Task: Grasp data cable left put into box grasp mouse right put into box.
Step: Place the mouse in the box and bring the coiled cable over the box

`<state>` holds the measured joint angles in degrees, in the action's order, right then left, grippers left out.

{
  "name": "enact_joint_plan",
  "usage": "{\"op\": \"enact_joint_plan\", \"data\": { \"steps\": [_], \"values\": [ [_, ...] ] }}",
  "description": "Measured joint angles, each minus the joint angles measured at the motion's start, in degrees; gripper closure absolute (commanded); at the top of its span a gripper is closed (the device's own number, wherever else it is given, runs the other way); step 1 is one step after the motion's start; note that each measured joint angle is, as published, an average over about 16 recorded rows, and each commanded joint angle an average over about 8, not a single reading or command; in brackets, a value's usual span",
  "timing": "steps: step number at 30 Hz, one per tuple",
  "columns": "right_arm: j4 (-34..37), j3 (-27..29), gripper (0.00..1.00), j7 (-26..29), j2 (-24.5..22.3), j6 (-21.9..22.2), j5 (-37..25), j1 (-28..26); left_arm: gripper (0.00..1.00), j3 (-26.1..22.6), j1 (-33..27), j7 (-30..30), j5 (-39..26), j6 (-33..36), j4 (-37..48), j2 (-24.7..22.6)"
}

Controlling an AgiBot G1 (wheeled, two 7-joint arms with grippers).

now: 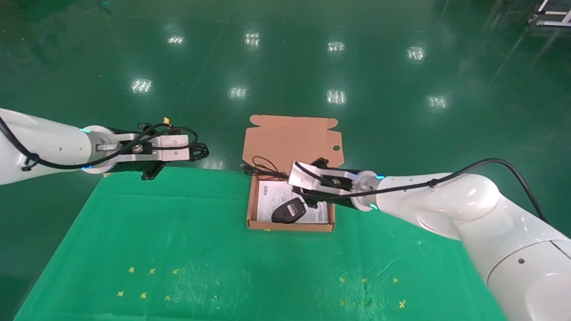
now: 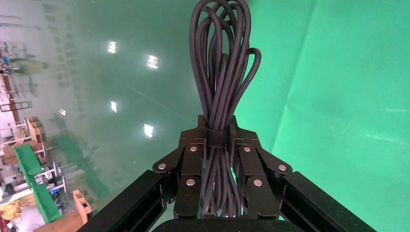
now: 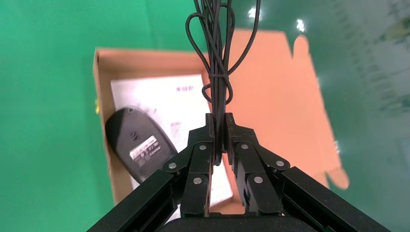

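Currently the left gripper (image 2: 216, 140) is clamped on the data cable (image 2: 221, 72), held off the table's far left edge. Right gripper (image 3: 220, 130) pinches the mouse cord (image 3: 218, 58) over the box (image 1: 285, 142); mouse (image 1: 288, 210) lies upside down inside.

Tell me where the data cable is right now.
The data cable is clamped in the left gripper, held in the air at the table's far left edge, well left of the box, as the head view shows; it is not in the box yet.

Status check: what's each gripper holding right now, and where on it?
Left gripper pinches the data cable bundle at its tied band. Right gripper pinches the mouse's cord over the box; the mouse lies inside.
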<state>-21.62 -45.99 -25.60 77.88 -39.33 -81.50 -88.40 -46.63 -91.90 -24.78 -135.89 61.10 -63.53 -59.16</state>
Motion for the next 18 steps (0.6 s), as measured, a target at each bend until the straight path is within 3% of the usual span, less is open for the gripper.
{"op": "enact_joint_plan", "data": {
  "steps": [2,10,18],
  "values": [
    [0.47,-0.35,0.00,0.01,-0.13,0.15,0.39,0.13,1.00,-0.02,0.06,0.00,0.03,-0.02,-0.02,-0.06],
    [0.45,-1.43,0.00,0.84,-0.95,0.24,0.92,0.44,1.00,-0.42,1.03,0.43,0.51,-0.86,0.36,-1.48],
    [-1.45,-1.88,0.00,2.00,-3.84,-0.03,0.86,0.30,1.00,-1.58,2.86,2.83,1.86,-3.99,2.91,-6.04]
  ]
}}
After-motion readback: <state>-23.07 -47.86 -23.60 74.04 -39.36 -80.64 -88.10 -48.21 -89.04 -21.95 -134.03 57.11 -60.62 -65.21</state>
